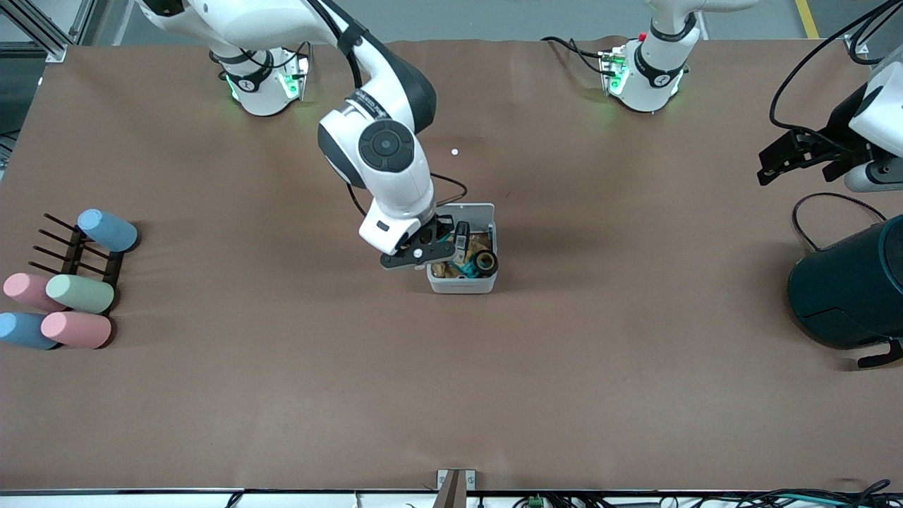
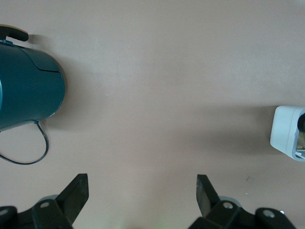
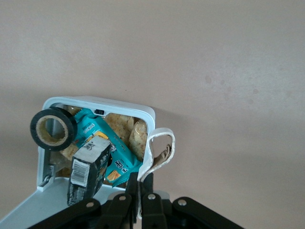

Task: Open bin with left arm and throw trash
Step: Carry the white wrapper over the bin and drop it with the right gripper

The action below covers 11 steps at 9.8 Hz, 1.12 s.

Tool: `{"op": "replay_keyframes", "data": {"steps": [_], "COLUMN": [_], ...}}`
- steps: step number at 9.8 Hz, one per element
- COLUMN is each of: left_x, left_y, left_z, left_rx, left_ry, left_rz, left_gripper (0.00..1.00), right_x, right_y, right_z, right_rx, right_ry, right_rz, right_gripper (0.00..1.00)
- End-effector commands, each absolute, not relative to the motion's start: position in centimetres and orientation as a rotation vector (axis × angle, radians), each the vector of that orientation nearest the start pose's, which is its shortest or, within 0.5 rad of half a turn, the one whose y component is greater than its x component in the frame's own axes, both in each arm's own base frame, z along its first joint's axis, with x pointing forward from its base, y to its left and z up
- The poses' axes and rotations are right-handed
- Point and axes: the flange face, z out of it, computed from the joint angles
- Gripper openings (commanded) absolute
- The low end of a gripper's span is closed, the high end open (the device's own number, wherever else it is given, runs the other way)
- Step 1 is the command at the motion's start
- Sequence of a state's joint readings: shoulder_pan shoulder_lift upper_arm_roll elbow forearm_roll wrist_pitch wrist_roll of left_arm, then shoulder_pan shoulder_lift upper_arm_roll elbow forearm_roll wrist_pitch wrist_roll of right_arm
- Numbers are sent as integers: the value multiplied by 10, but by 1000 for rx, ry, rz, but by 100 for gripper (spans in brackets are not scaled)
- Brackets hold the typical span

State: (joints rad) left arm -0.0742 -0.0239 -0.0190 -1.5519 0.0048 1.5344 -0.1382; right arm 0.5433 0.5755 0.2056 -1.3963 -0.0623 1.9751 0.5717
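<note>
The right arm is reaching from its base out over the middle of the table, its wrist bending downward. The right gripper (image 1: 451, 243) is hanging low over the open bin (image 1: 463, 282), its fingers pinching shut on the rubber band (image 3: 159, 152), whose pale loop is sticking out past the fingertips. The left arm is waiting, drawn back and raised at its own end of the table. The left gripper (image 2: 140, 193) is pointing down over bare tabletop, its two dark fingers (image 2: 76, 193) standing wide apart and holding nothing.
</note>
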Motion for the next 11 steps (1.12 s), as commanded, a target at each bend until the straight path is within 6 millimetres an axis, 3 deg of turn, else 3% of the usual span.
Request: {"op": "replay_keyframes", "data": {"steps": [1, 6, 7, 9, 11], "left_x": [543, 547, 547, 547, 547], "left_y": [-46, -44, -44, -44, -43], "left_z": [648, 642, 642, 642, 642], "left_rx": [-3152, -3148, -3148, -3151, -3151], "left_ry": [-67, -65, -65, -64, -67], "left_rz": [-3, 13, 11, 14, 14], "left_gripper": [100, 100, 100, 100, 100], "right_x": [538, 528, 528, 527, 528], "right_y": [481, 498, 498, 498, 498], "right_z": [368, 343, 340, 336, 336], "right_rx": [-3071, -3061, -3064, -3065, -3066], "right_ry": [-274, -321, -314, -313, -315], "right_rz": [53, 71, 78, 86, 87], "right_gripper": [0, 2, 8, 33, 45]}}
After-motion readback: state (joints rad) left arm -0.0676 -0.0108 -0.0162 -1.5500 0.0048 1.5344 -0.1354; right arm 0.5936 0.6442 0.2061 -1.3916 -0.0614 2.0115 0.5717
